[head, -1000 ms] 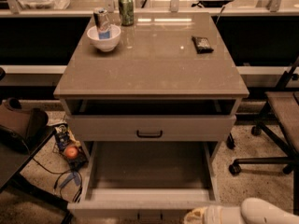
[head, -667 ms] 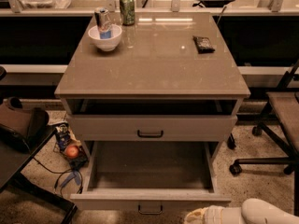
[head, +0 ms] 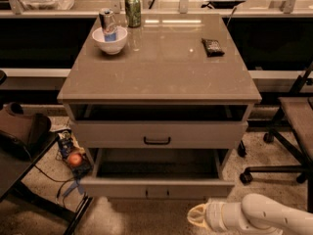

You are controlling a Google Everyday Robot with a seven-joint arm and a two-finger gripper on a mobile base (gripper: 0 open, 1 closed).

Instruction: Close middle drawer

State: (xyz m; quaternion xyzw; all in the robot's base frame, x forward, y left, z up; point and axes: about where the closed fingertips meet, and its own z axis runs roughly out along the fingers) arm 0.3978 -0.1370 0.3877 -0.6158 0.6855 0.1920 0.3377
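Note:
The middle drawer (head: 156,186) is a wide shallow grey-beige drawer with a low flat front, pulled partly out of the cabinet (head: 159,77). Its interior is bare and dark. Above it the taller-fronted top drawer (head: 157,133), with a black bar handle, stands slightly open. My gripper (head: 197,215), on a white arm coming in from the bottom right, sits low in front of the middle drawer's front, toward its right end. I cannot tell whether it touches the front. The lowest drawer is hidden.
On the cabinet top are a white bowl (head: 110,39) holding a can, a green can (head: 132,10) and a black packet (head: 212,46). An office chair (head: 293,126) stands at the right. A dark bag (head: 22,129) and a red apple (head: 74,159) among cables lie at the left.
The middle drawer's front has moved back toward the cabinet, so less of the drawer sticks out. My gripper has moved forward and slightly left with it.

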